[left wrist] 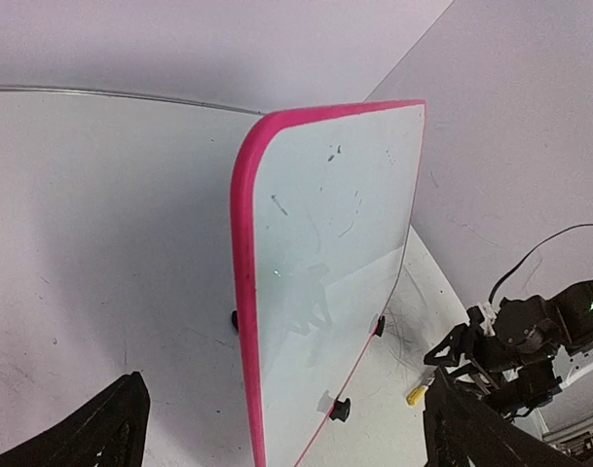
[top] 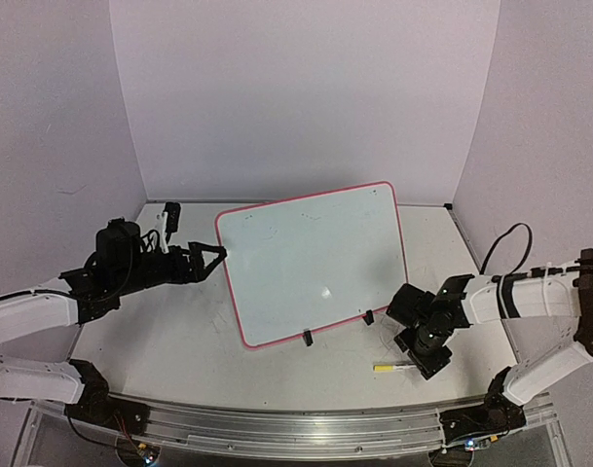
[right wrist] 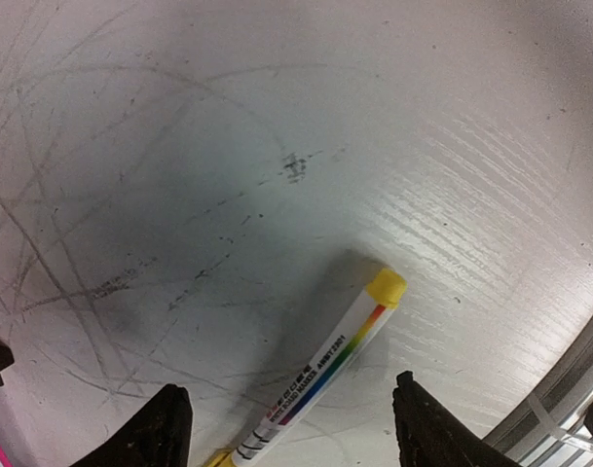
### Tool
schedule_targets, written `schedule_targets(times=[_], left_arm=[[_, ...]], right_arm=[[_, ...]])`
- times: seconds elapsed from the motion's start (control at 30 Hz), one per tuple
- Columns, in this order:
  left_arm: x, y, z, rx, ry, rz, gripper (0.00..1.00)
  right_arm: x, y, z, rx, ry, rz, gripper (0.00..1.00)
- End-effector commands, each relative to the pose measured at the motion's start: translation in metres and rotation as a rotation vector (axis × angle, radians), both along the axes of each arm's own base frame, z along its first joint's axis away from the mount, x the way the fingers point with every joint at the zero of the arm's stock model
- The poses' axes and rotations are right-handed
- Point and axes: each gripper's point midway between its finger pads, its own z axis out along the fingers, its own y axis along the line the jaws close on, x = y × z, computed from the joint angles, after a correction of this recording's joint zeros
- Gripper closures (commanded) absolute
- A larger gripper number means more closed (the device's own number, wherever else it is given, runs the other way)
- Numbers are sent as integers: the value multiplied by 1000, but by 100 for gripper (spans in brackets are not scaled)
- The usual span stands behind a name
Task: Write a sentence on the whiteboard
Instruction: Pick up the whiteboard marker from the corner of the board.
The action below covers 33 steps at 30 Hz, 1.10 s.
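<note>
Two readied grasps were shown: the left fingers (left wrist: 92, 433), held apart just beside the rim of the whiteboard (top: 315, 263) propped tilted on the tabletop (top: 179, 331), were apparently placed to steady it. The right fingers (right wrist: 437, 428), likewise apart, were poised astride the marker (right wrist: 320, 375) lying flat, presumably for pickup.

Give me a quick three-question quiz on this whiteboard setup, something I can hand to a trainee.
1. True or false: the marker lies on the table, and neither end effector is gripping it.
2. Multiple choice: the rim of the whiteboard is A) blue, B) pink-red, C) black.
3. Short answer: which end effector hangs over the marker with its fingers apart?

Key: 1 true; 2 B; 3 the right end effector.
</note>
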Motion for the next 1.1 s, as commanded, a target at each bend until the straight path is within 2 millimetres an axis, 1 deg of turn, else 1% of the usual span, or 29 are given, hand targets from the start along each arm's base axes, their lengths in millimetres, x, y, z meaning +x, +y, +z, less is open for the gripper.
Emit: schedule_targets(times=[0.0,0.07,0.13,0.17,0.27,0.37,0.4,0.47,0.53,0.57,0.7,0.8,0.93,1.03,1.07], left_arm=[[-7,5,27,45,-55,-15,1],[-12,5,30,56,-50,-36,1],[-15,2,37,57,-58,-63,1],[-17,0,40,53,-56,-83,1],[-23,-10,55,25,-63,-144,1],[-25,-17,69,-3,-67,-177,2],[-24,-19,72,-9,-66,-182,2],[-23,-24,77,-18,-62,-187,4],[-22,-28,78,-22,-49,-190,5],[-21,-31,77,-23,-39,-190,5],[-19,-46,73,-31,12,-197,7],[-25,-65,73,-24,25,-212,8],[-39,-97,70,14,13,-217,9],[-55,-123,69,35,-10,-227,9],[-59,-131,68,34,-11,-238,9]], right_arm=[[2,1,-7,-38,61,-8,35],[1,2,-13,-50,88,-14,46],[-2,3,-17,-54,110,-20,55],[-3,4,-19,-53,120,-21,59],[-9,0,-23,-58,143,-36,67],[-12,-2,-23,-45,132,-48,73],[-11,-2,-22,-39,122,-49,77],[-8,-2,-19,-30,95,-46,87],[-4,-2,-15,-23,64,-38,98],[-3,-3,-13,-19,49,-35,100],[2,-7,-3,-7,-11,-11,100],[9,-8,11,15,-92,33,100],[30,-7,41,30,-285,182,100],[47,-2,73,31,-482,378,100],[56,10,95,69,-605,465,100]])
